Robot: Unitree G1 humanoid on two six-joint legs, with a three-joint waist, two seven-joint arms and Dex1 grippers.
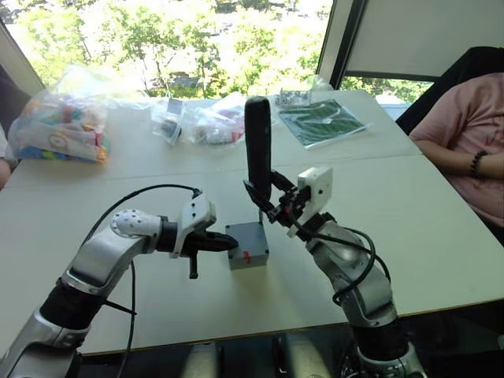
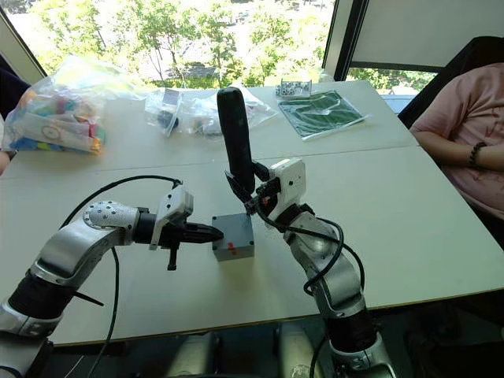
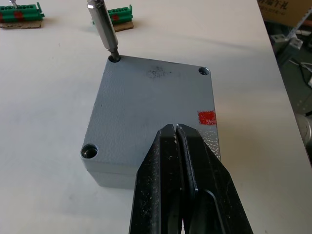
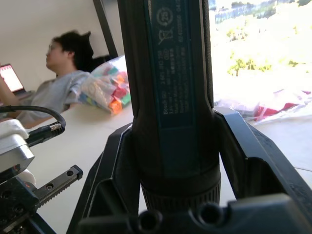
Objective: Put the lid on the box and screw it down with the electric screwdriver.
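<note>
Lid (image 3: pixel 146 112) on box (image 3: pixel 161 178), screwdriver (image 1: pixel 258 150) (right fingers clamped) at corner, left fingers (image 3: pixel 165 165) closed, empty.

Screwdriver bit (image 3: pixel 103 27) top cut off.

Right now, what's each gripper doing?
Left gripper: shut, fingertips pressing on the lid.
Right gripper: shut on the electric screwdriver, bit in a corner screw hole.

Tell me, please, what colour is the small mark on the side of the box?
Red, on the grey box; the mark is clearest in the left wrist view.
</note>
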